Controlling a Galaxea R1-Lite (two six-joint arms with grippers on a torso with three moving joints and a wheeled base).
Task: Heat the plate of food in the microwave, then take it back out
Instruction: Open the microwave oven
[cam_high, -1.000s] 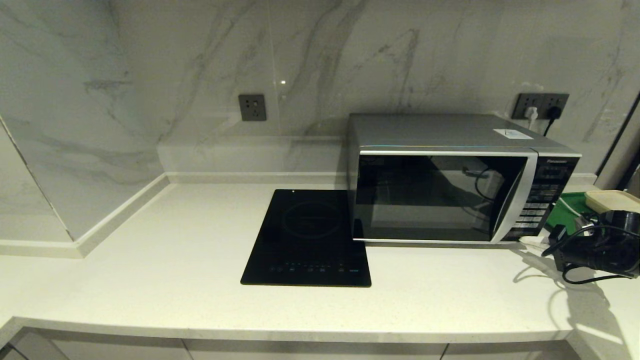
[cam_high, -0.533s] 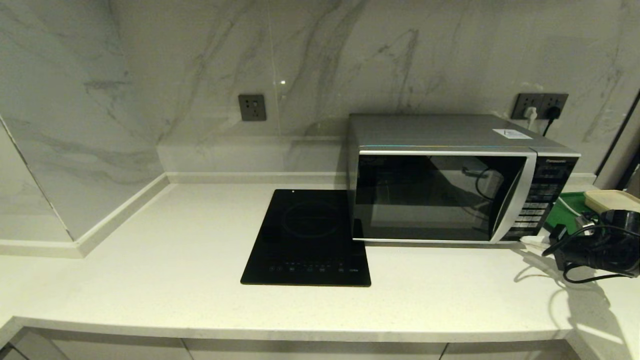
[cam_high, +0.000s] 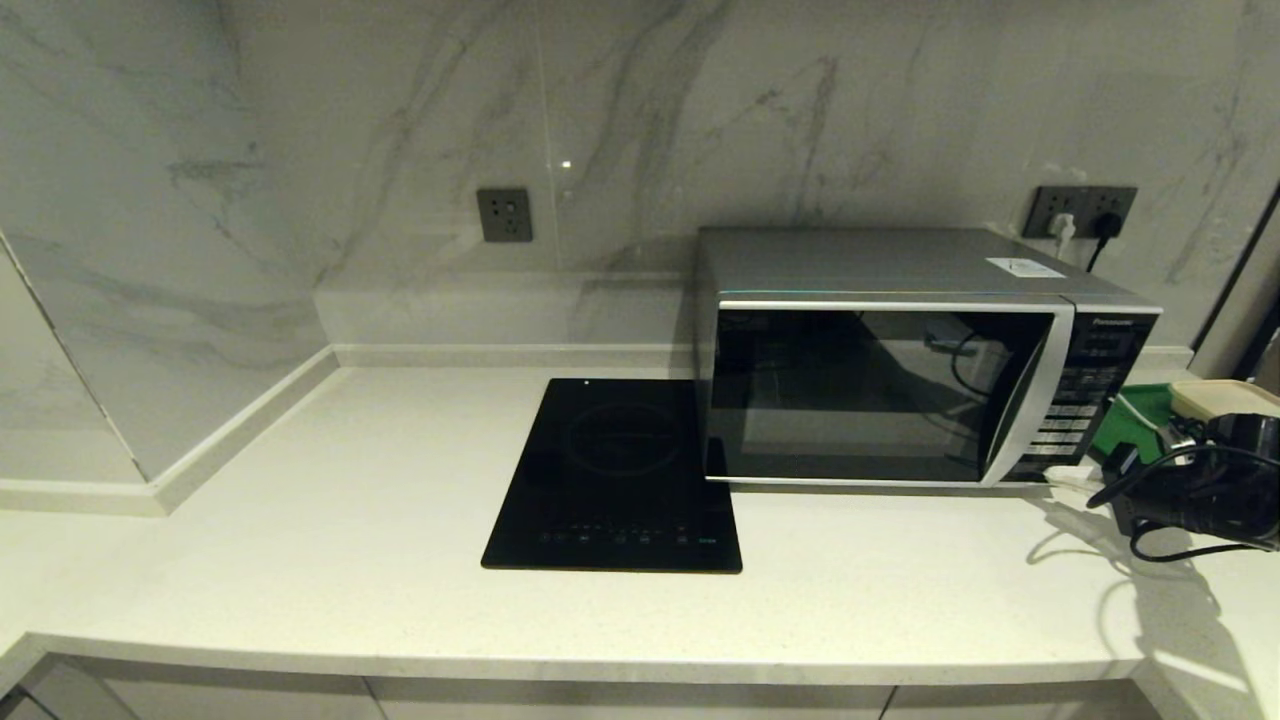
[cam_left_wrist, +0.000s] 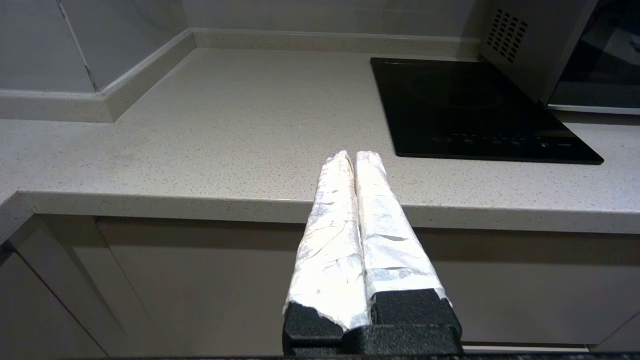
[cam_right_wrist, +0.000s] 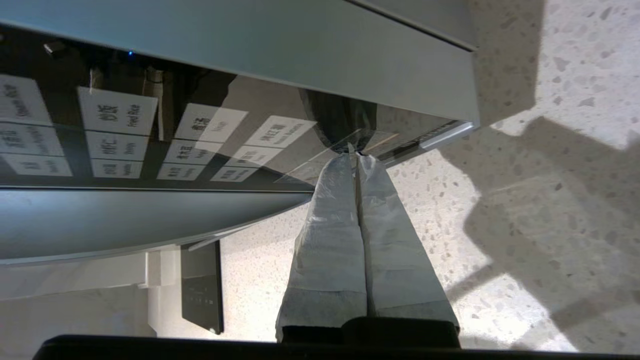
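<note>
We read "Panasonic" in small pale letters at the top of the button panel (cam_high: 1085, 400) on the microwave (cam_high: 900, 350). In the right wrist view, white labels on that panel (cam_right_wrist: 150, 135) carry Chinese characters with small English beneath; we make out "Fried Rice" on one label (cam_right_wrist: 117, 112), the rest are too small to read.

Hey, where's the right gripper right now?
In the head view the right gripper is at the far right, its shut tips against the bottom corner of the microwave's button panel, just above the countertop.
</note>
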